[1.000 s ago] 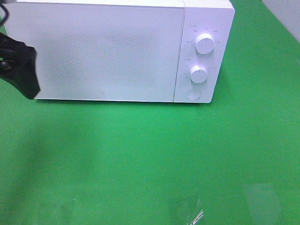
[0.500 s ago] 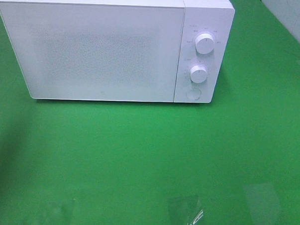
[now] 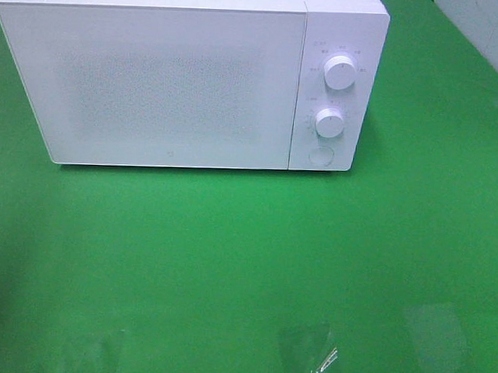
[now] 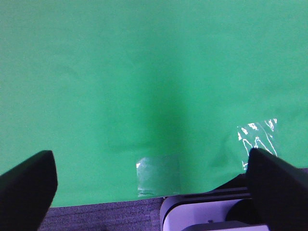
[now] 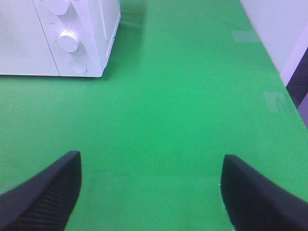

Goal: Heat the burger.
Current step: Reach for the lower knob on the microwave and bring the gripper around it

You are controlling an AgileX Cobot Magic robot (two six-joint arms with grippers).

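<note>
— Green cloth (image 3: 230, 252), white microwave (image 3: 346, 17), door (image 3: 154, 83) shut. Burger?
— Not in view; possibly inside. Left gripper (image 4: 150, 156) and right gripper (image 5: 151, 163) both spread, empty.
— Step?
— Judged: heating stage. Next move calls for turning a dial (image 3: 329, 122).

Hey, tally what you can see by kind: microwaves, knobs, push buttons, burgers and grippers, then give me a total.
microwave: 1
knobs: 2, the upper knob and the lower knob
round button: 1
burger: 0 in view
grippers: 2, the left gripper and the right gripper, both open
Total: 6
</note>
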